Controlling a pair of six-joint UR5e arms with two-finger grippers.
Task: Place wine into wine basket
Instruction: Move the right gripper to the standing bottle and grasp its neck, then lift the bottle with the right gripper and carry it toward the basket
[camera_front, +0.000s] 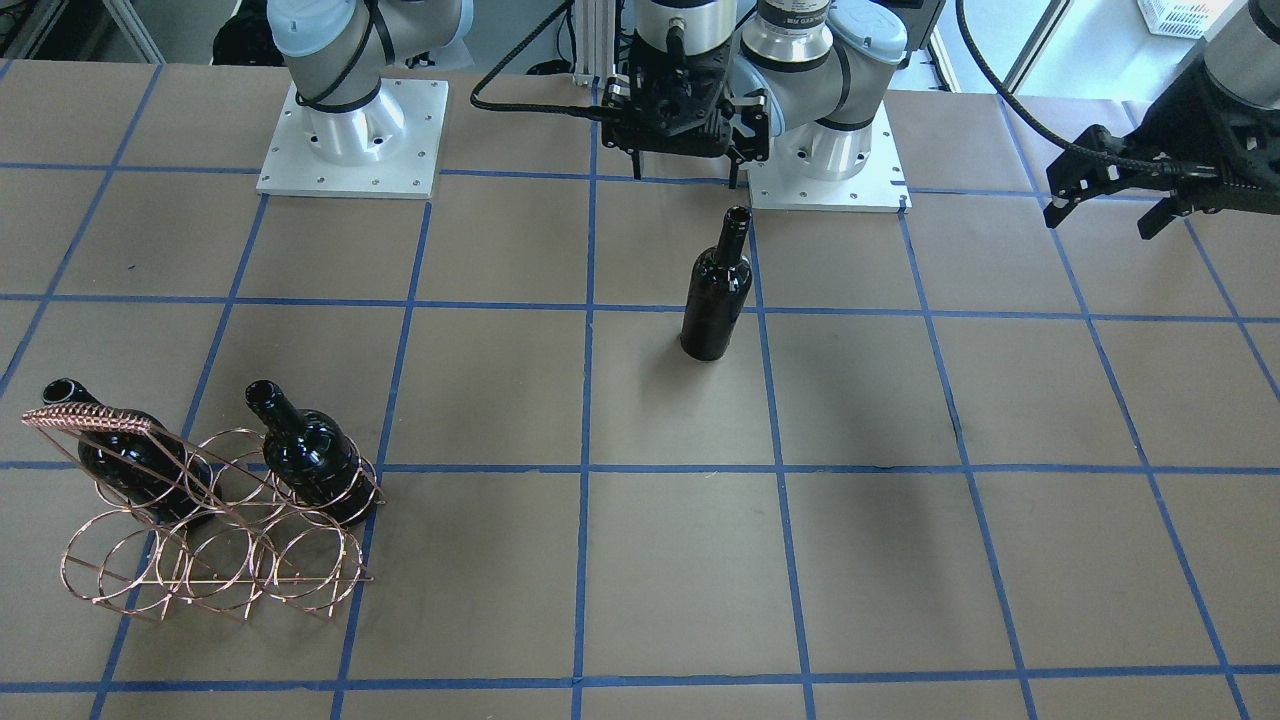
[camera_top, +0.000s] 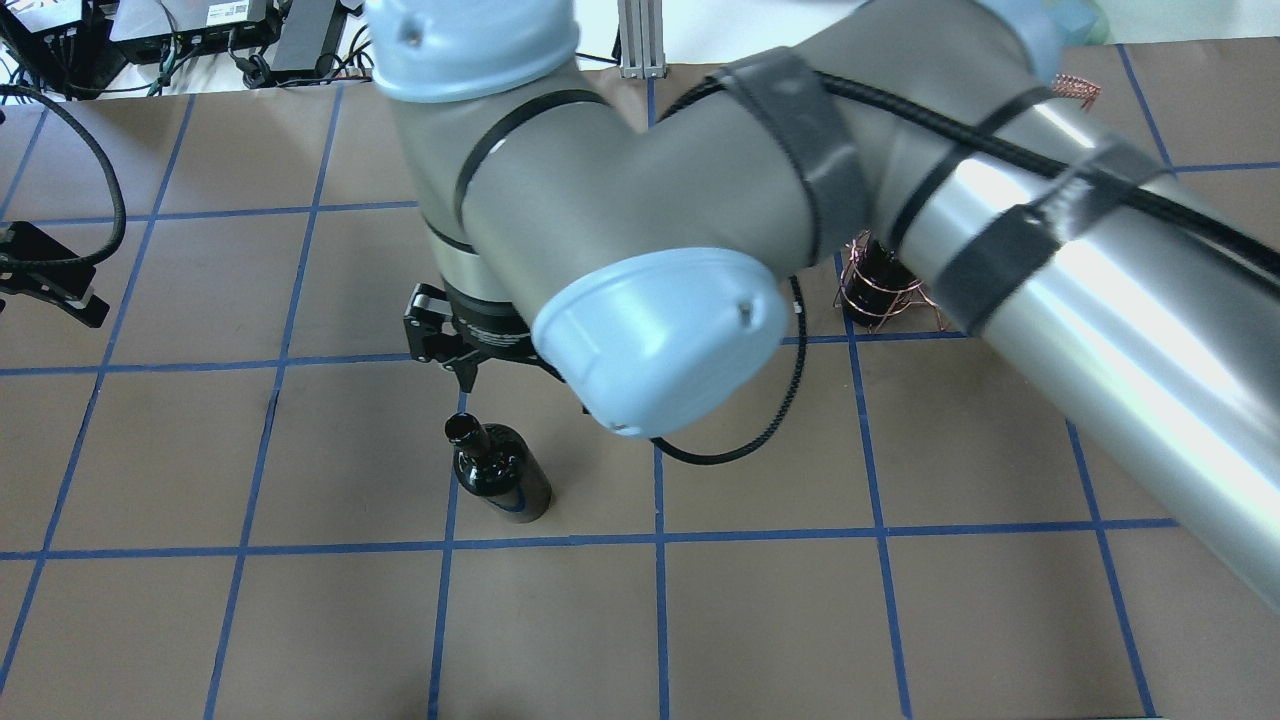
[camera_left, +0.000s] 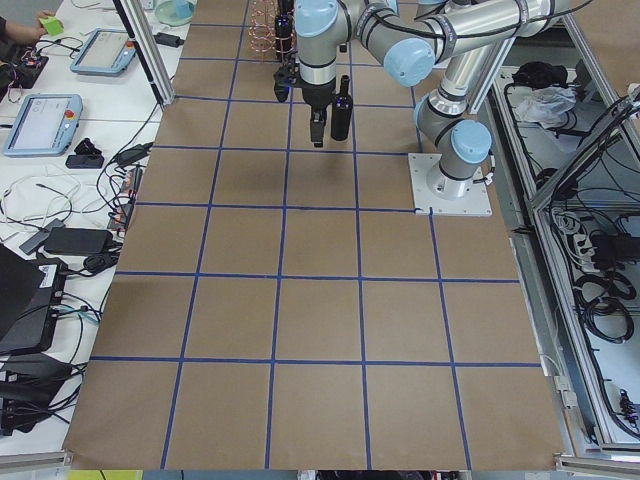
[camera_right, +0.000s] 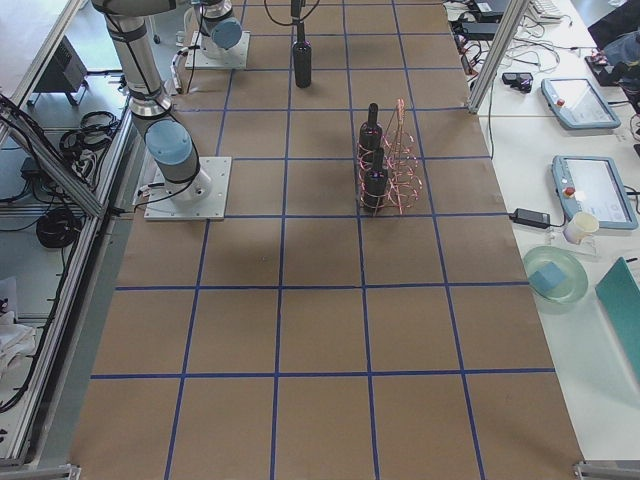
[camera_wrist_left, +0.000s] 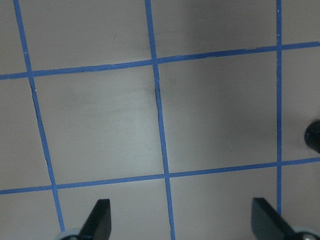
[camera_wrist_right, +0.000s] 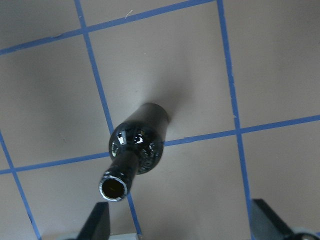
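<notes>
One black wine bottle (camera_front: 717, 290) stands upright and alone on the table, mid-table toward the robot; it also shows in the overhead view (camera_top: 500, 472). My right gripper (camera_front: 685, 160) hangs open above it, a little to the robot's side, not touching; the right wrist view shows the bottle's open mouth (camera_wrist_right: 114, 188) between its spread fingers. The copper wine basket (camera_front: 215, 545) stands at the table's right end with two more bottles (camera_front: 310, 455) (camera_front: 130, 450) in its row nearer the robot. My left gripper (camera_front: 1108, 215) is open and empty over bare table, far from the bottle.
The table is brown paper with a blue tape grid. The two arm base plates (camera_front: 350, 140) (camera_front: 830, 160) sit at the robot's edge. My right arm's elbow (camera_top: 650, 330) hides most of the basket (camera_top: 885, 290) in the overhead view.
</notes>
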